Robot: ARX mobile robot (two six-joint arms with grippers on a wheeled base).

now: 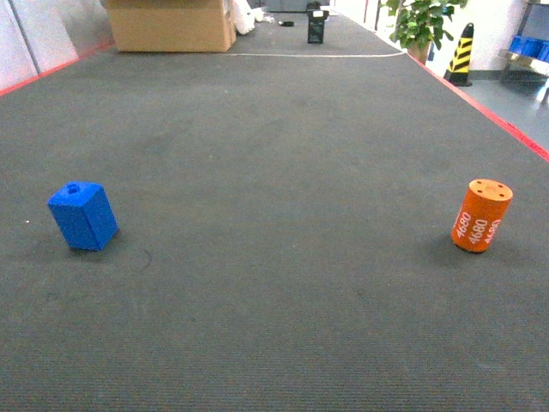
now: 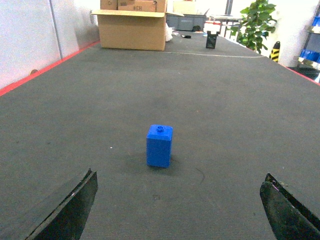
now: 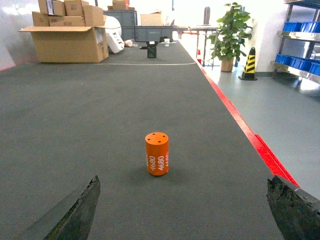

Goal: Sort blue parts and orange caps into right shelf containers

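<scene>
A small blue part (image 1: pixel 82 216) with a round hole on top stands upright on the dark grey carpet at the left; it also shows in the left wrist view (image 2: pixel 159 145). An orange cap (image 1: pixel 481 215) marked "4680" stands upright at the right, seen too from the right wrist (image 3: pixel 157 153). My left gripper (image 2: pixel 180 195) is open, its fingers wide apart, well short of the blue part. My right gripper (image 3: pixel 182 200) is open too, short of the cap and empty. Blue shelf containers (image 3: pixel 300 26) sit on a rack far to the right. Neither gripper shows in the head view.
A red line (image 1: pixel 480 103) borders the carpet on the right, with smooth grey floor beyond. Large cardboard boxes (image 1: pixel 170 24) stand at the far end, with a small black object (image 1: pixel 316 27), a potted plant (image 1: pixel 420 24) and a yellow-black striped cone (image 1: pixel 461 53).
</scene>
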